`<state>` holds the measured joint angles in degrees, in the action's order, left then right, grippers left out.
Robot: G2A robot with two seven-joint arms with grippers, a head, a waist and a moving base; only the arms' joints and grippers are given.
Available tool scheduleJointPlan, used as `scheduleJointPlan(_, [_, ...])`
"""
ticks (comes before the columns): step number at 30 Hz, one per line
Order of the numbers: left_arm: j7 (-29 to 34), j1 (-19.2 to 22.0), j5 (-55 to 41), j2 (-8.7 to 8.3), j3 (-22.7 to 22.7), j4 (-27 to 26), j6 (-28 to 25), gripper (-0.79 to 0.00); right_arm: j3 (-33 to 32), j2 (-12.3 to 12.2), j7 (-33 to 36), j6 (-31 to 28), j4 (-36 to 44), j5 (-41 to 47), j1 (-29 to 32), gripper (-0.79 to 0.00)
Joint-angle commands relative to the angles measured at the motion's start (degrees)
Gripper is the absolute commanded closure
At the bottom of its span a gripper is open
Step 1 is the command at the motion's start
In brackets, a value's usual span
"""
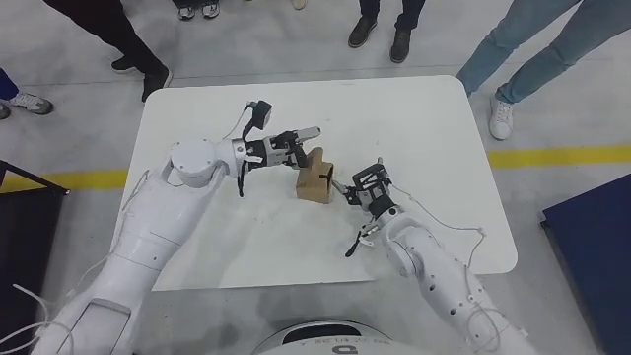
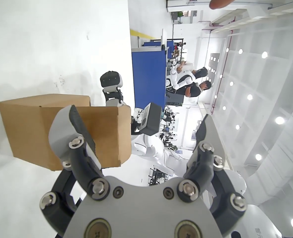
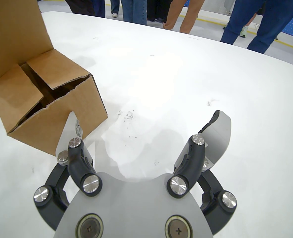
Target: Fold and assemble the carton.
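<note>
A small brown carton (image 1: pixel 315 183) stands near the middle of the white table (image 1: pixel 424 128). Its two short flaps are folded in and one long flap (image 3: pixel 12 25) stands upright. My left gripper (image 1: pixel 308 146) is open at the carton's far side, level with the raised flap. In the left wrist view, one finger (image 2: pixel 69 125) lies across the carton (image 2: pixel 29 125) and the other hangs free. My right gripper (image 1: pixel 353 186) is open just to the carton's right. One of its fingers (image 3: pixel 70 130) is close beside the carton's wall (image 3: pixel 62 115), and nothing is between its jaws.
Several people stand around the table's far edge (image 1: pixel 296 84), their legs (image 3: pixel 183 3) close to it. A blue partition (image 1: pixel 592 247) stands at the right. Bare tabletop lies to the right of and beyond the carton.
</note>
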<state>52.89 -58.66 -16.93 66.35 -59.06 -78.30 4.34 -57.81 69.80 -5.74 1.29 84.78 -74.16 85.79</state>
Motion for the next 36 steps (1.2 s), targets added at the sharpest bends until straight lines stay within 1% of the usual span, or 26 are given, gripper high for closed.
scheduleJointPlan(1, [0.03,1.00,0.78,0.30,1.40,0.76,1.24,-0.785,0.02,0.03,-0.02,-0.22,0.12,-0.23,0.29,-0.785])
scheduleJointPlan(10, [0.49,3.08,1.43,1.32,5.01,3.42,2.92,-0.785,-0.79,0.06,-0.65,-0.88,0.92,-0.59,1.58,-0.785])
scheduleJointPlan(15, [0.43,3.72,2.07,1.67,6.12,4.37,3.14,-0.785,-3.60,-0.25,-2.17,-0.15,2.61,0.60,3.07,-0.785])
scheduleJointPlan(20, [0.37,3.75,2.64,1.80,6.60,4.82,3.25,-0.785,-6.10,-0.58,-3.40,-0.09,6.68,1.66,5.54,-0.785])
scheduleJointPlan(24, [0.17,3.59,3.05,1.77,6.43,4.50,3.15,-0.785,-6.71,-0.65,-3.10,-0.11,7.70,1.12,6.44,-0.785])
scheduleJointPlan(26, [0.13,3.49,3.32,1.73,6.34,4.20,3.23,-0.785,-7.13,-0.55,-2.97,1.78,7.70,1.02,6.59,-0.785])
scheduleJointPlan(29, [0.17,3.31,3.80,1.66,6.24,3.76,3.58,-0.785,-7.88,-0.42,-3.24,2.70,7.85,2.34,6.80,-0.785])
scheduleJointPlan(36, [0.40,2.91,4.30,1.59,6.17,3.27,3.97,-0.785,-8.08,-0.50,-3.07,0.45,9.09,1.27,8.17,-0.785])
